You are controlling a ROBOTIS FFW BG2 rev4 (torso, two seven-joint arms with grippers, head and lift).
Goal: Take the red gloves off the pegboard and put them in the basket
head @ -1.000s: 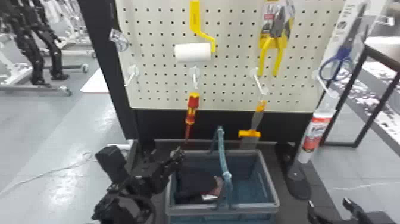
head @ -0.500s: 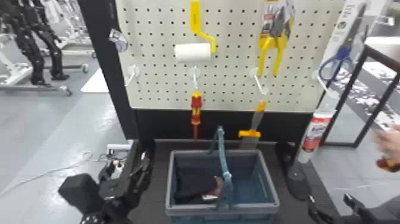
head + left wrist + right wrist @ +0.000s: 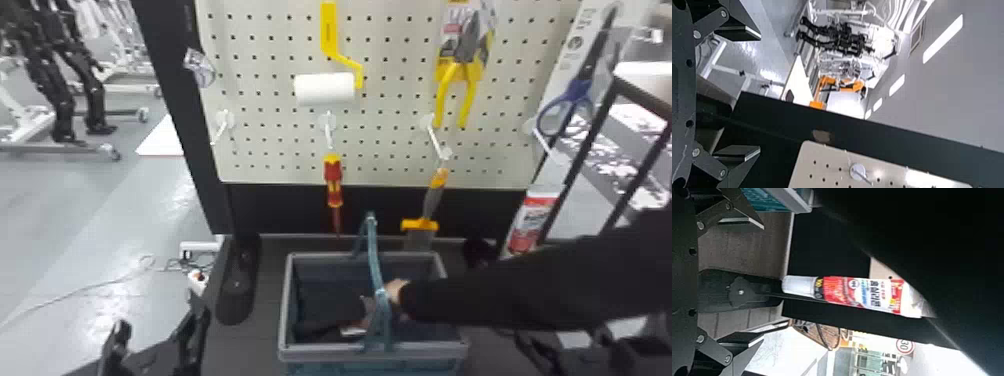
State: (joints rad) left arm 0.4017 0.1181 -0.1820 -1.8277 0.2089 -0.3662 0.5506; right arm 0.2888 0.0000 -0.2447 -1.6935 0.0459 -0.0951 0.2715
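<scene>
The grey-blue basket (image 3: pixel 287 305) stands below the pegboard (image 3: pixel 270 145). Inside it lies a dark bundle (image 3: pixel 320 330) with a brownish-red part and a white tag; whether these are the gloves I cannot tell. A person's hand (image 3: pixel 395 290) reaches in beside the basket's handle, over the bundle. Left of the basket, low in the head view, my left gripper (image 3: pixel 157 320) is open and empty; the left wrist view also has the left gripper (image 3: pixel 760 93) with fingers apart. My right gripper (image 3: pixel 562 337) is at the lower right, and the right gripper (image 3: pixel 764 280) is open and empty in its wrist view.
On the pegboard hang a paint roller (image 3: pixel 325 89), yellow-handled pliers (image 3: pixel 465 85), a red screwdriver (image 3: pixel 333 185), a scraper (image 3: pixel 431 200) and scissors (image 3: pixel 575 95). A sealant tube (image 3: pixel 532 225) hangs at right. The person's black sleeve (image 3: pixel 540 285) crosses above my right arm.
My left gripper has moved from the basket's left edge out to the lower left. A person's arm has come in from the right and now reaches into the basket. The screwdriver hangs straighter.
</scene>
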